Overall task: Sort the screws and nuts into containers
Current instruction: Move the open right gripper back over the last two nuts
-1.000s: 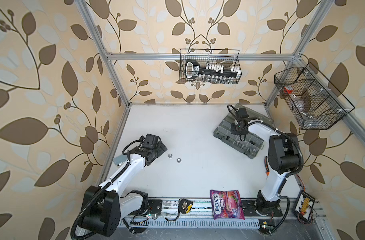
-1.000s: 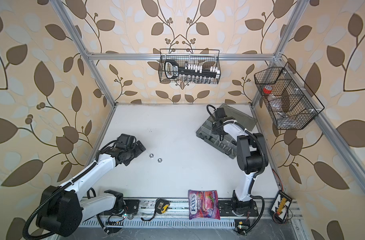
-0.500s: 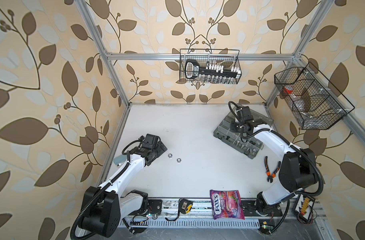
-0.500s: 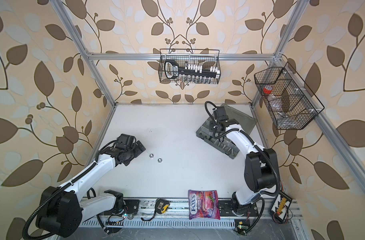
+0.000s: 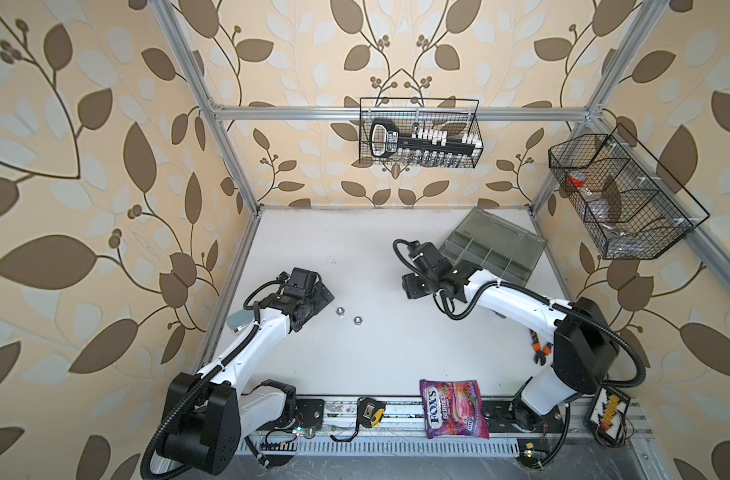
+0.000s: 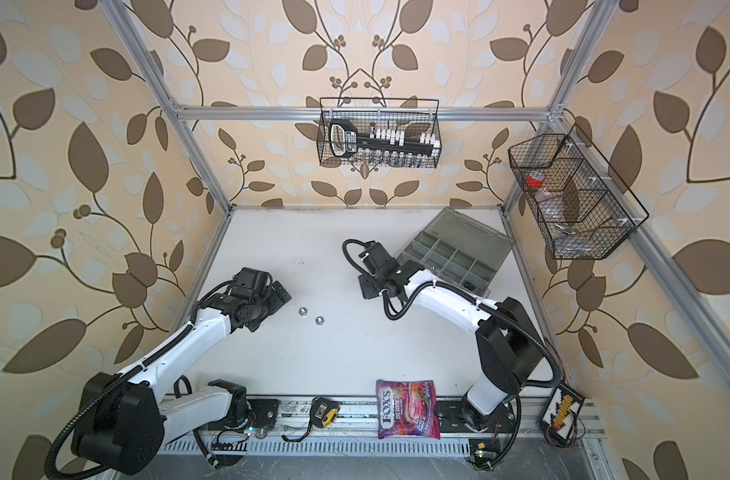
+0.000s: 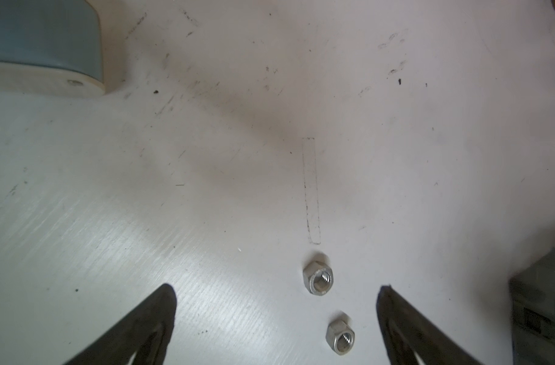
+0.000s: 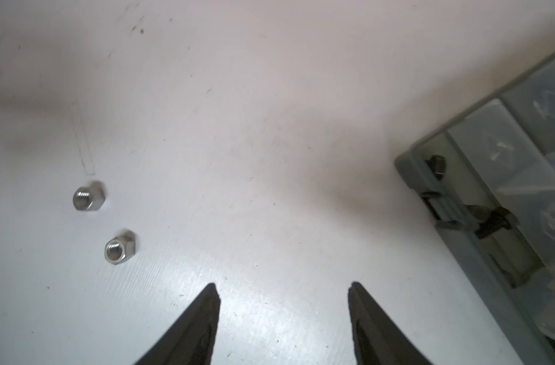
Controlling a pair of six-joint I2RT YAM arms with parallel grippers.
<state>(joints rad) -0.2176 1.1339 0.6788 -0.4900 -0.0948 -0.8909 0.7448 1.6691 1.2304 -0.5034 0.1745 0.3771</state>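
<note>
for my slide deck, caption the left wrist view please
Left gripper, jaws open, facing two silver nuts lying apart on the scuffed white table

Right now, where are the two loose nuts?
In both top views the nuts lie on the table left of centre, just in front of the left gripper, far from the box.

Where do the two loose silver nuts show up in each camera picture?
In a top view: nuts left of centre.
In a top view: nuts, same place.
Left wrist: nuts at the tips of the open left tool.
Right wrist: nuts well clear of the right tool.
Landmark: pencilled outline by them, both wrist views.
</note>
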